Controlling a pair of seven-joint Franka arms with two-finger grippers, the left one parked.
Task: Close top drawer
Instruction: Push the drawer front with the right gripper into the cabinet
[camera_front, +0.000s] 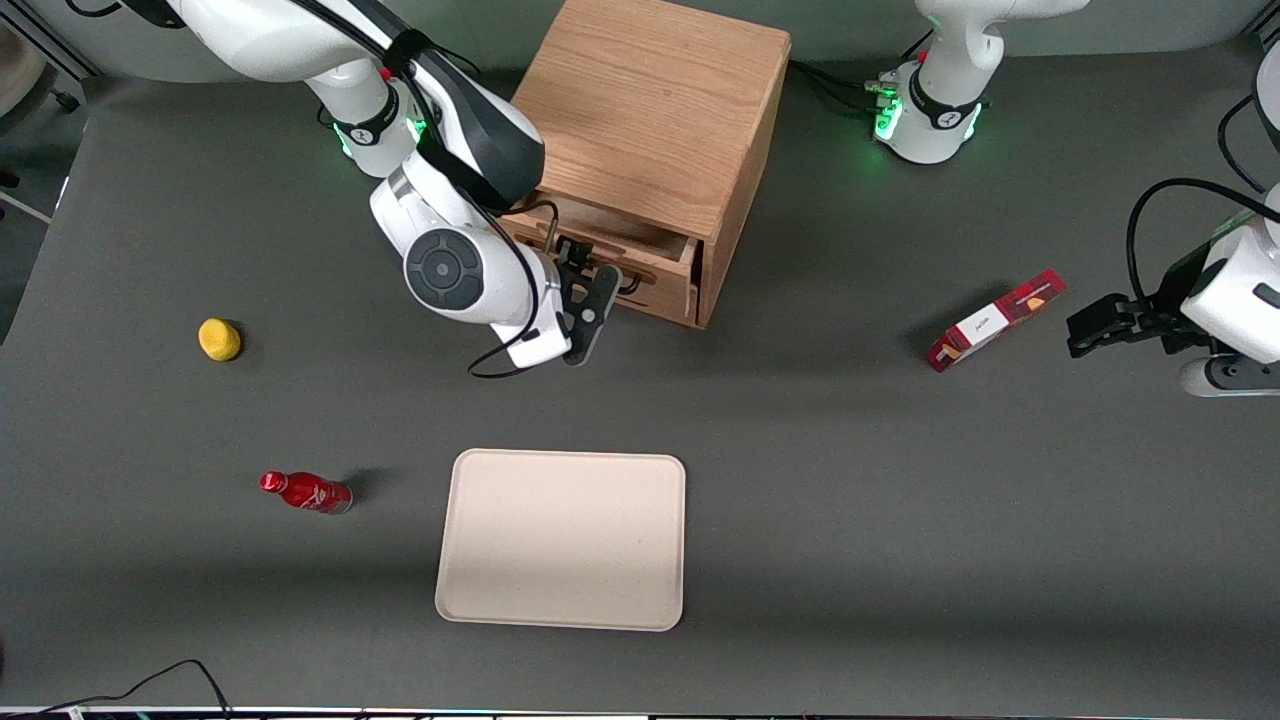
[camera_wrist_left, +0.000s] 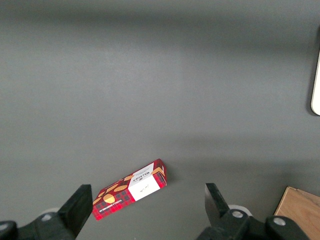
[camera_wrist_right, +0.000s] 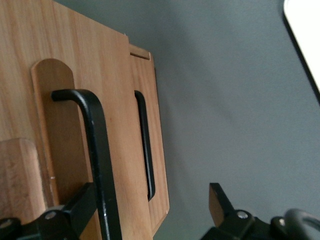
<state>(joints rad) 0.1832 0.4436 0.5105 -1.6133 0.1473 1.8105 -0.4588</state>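
The right arm reaches down from about 10 o'clock in the front view, its wrist bent so the gripper (camera_front: 590, 300) points toward 2 o'clock. The gripper's fingers (camera_wrist_right: 220, 202) are spread wide apart. One finger lies against a black wire handle (camera_wrist_right: 95, 150).

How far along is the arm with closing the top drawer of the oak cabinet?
Nothing is done yet: the shallow wooden top drawer sticks out of the light oak cabinet. In hand: the open gripper sits at the drawer's front panel, its thin black wire handle between the fingers. Left: pushing it in flush.
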